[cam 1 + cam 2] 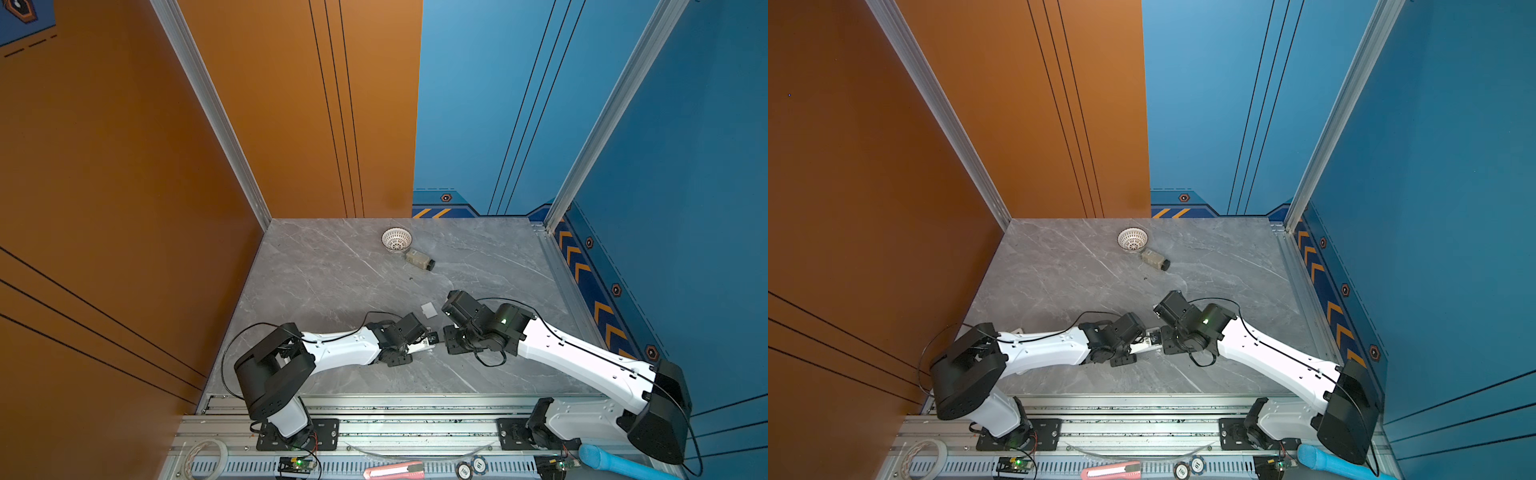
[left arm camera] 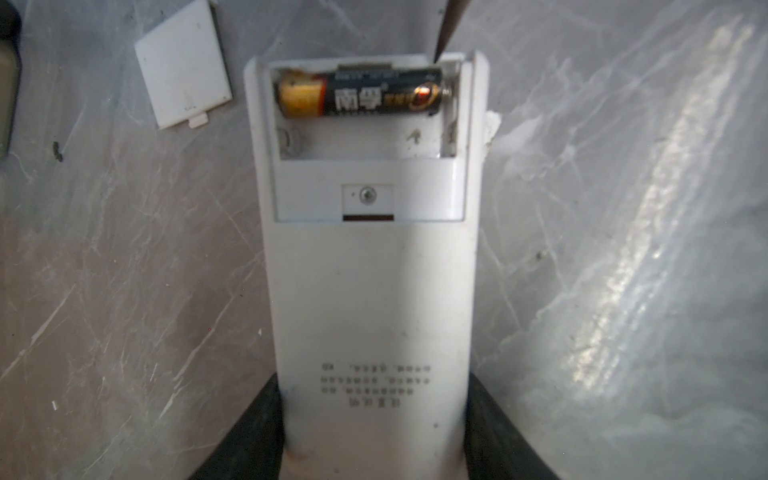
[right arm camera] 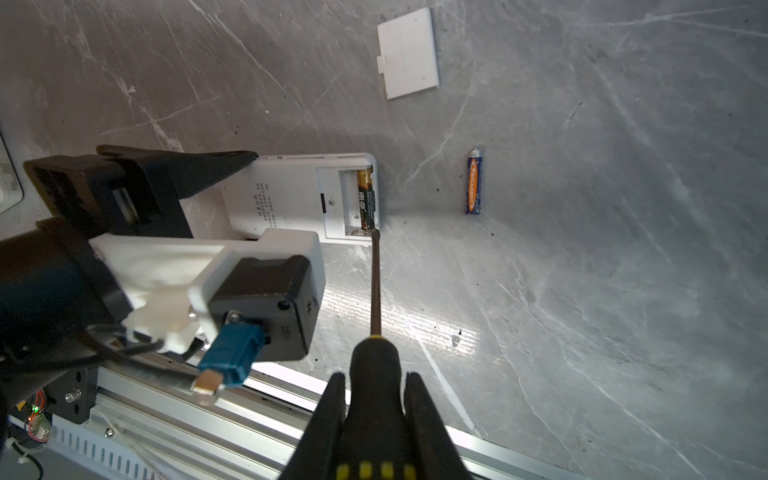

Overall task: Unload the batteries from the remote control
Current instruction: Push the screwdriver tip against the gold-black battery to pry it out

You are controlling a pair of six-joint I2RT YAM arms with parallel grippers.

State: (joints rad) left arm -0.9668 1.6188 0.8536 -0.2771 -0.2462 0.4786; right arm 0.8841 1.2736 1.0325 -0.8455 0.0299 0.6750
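Note:
The white remote control (image 2: pixel 374 291) lies back-up on the table, and my left gripper (image 2: pixel 374 419) is shut on its lower end. Its compartment is uncovered. One black-and-orange battery (image 2: pixel 365 95) sits in the far slot, and the near slot is empty. My right gripper (image 3: pixel 375 386) is shut on the black handle of a screwdriver (image 3: pixel 375 282). The screwdriver's tip touches the compartment corner at that battery's end. A blue-and-orange battery (image 3: pixel 473 181) lies loose on the table beyond the remote. In both top views the grippers meet at the remote (image 1: pixel 426 345) (image 1: pixel 1148 343).
The white battery cover (image 2: pixel 183 66) (image 1: pixel 429 309) lies on the table beside the remote. Further back are a white mesh bowl (image 1: pixel 397 240) and a small beige-and-black object (image 1: pixel 419 259). The front rail holds tape, a red cutter (image 1: pixel 395 471) and a blue handle (image 1: pixel 611 461).

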